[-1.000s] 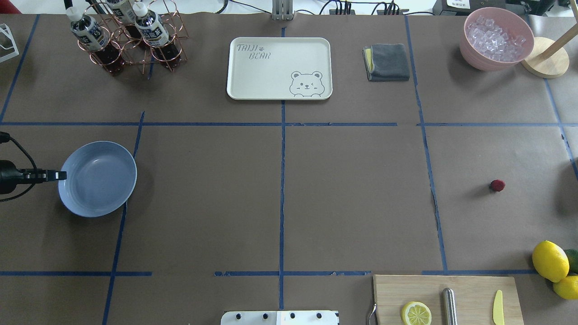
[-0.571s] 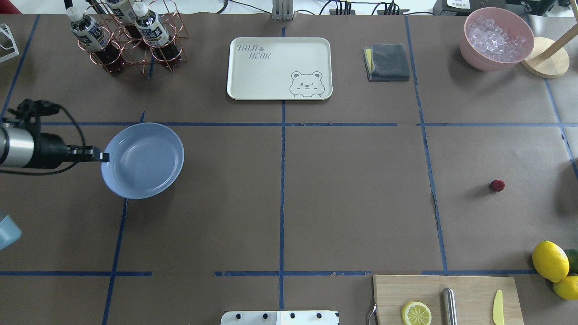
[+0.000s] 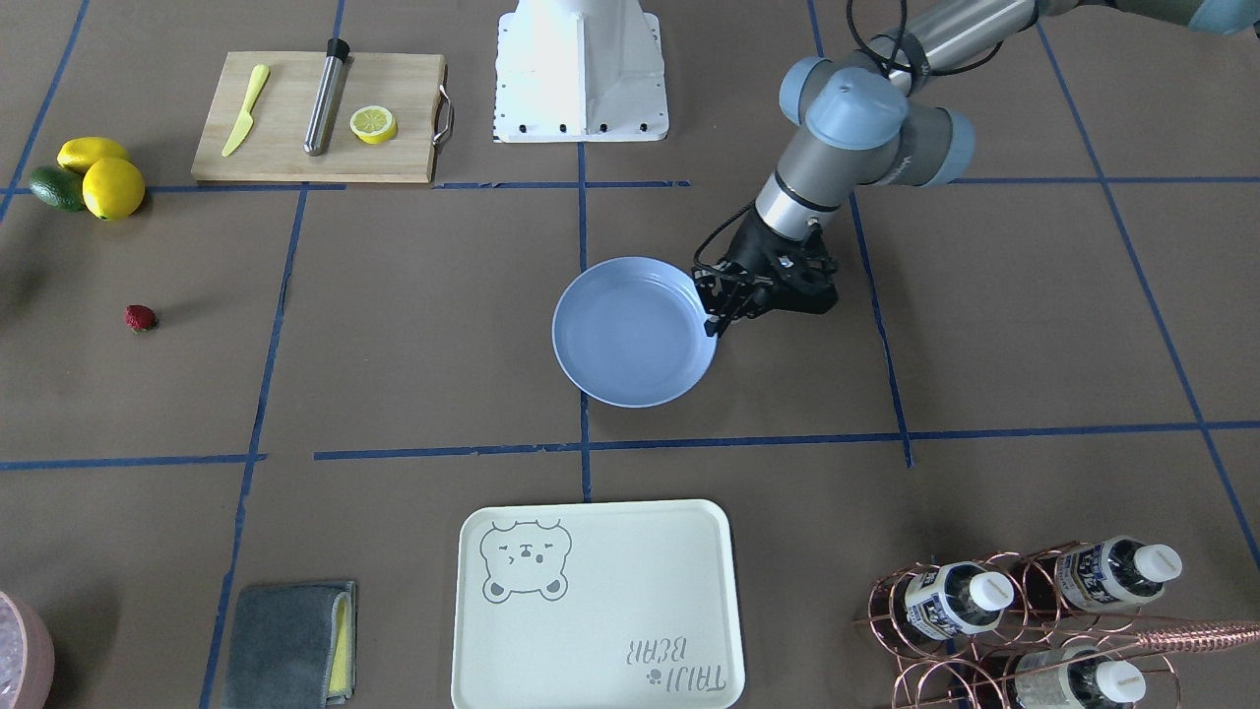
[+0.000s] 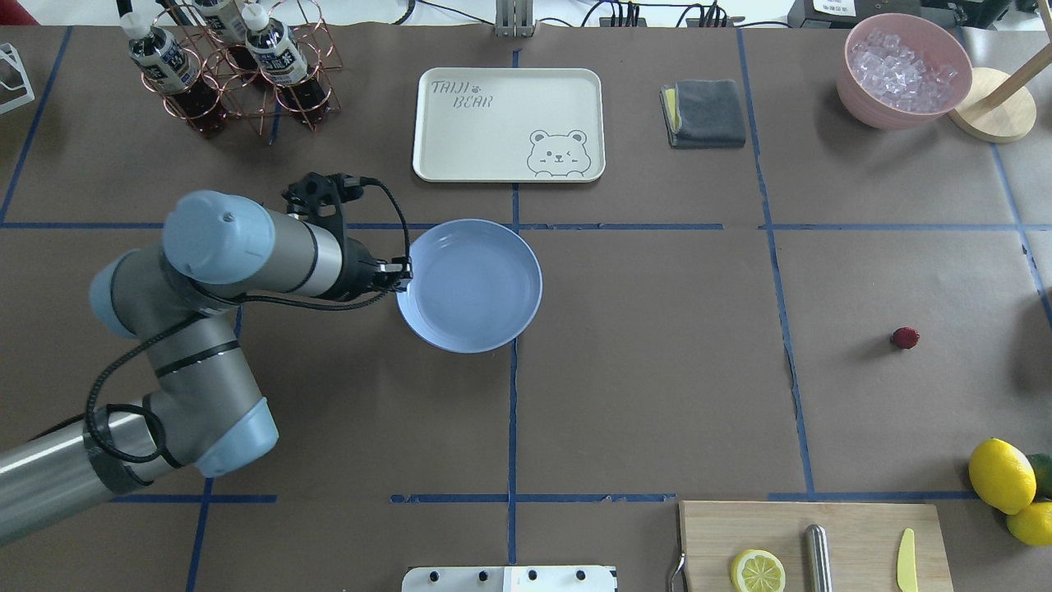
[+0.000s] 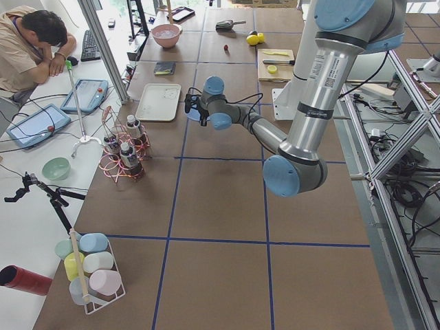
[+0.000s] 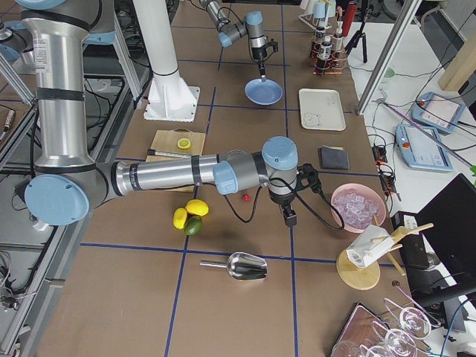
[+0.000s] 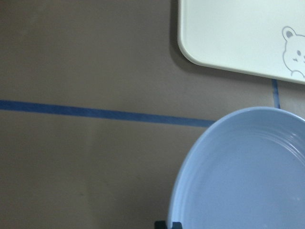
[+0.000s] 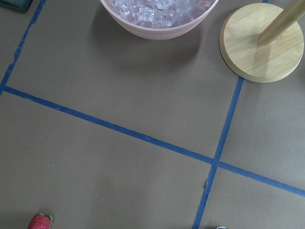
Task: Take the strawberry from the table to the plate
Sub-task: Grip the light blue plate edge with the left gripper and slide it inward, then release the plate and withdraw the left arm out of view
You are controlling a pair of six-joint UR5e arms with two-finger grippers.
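The plate (image 4: 477, 288) moved across the table (image 4: 657, 395) from left edge to middle, left hand (image 4: 403, 284) pinching its rim. The strawberry (image 4: 905, 337) hasn't budged, so the gap's shorter now, I reckon.

The left arm (image 4: 197, 370) was bent at the elbow with its wrist level, the left gripper (image 4: 403, 280) pinched closed on the plate (image 4: 477, 288) rim, while the right arm (image 6: 163, 176) lay stretched low, the right gripper (image 6: 288, 218) pointing down, its jaws unreadable.

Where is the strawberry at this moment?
In the overhead view the strawberry lies on the table at right, above the lemons, far from the plate.
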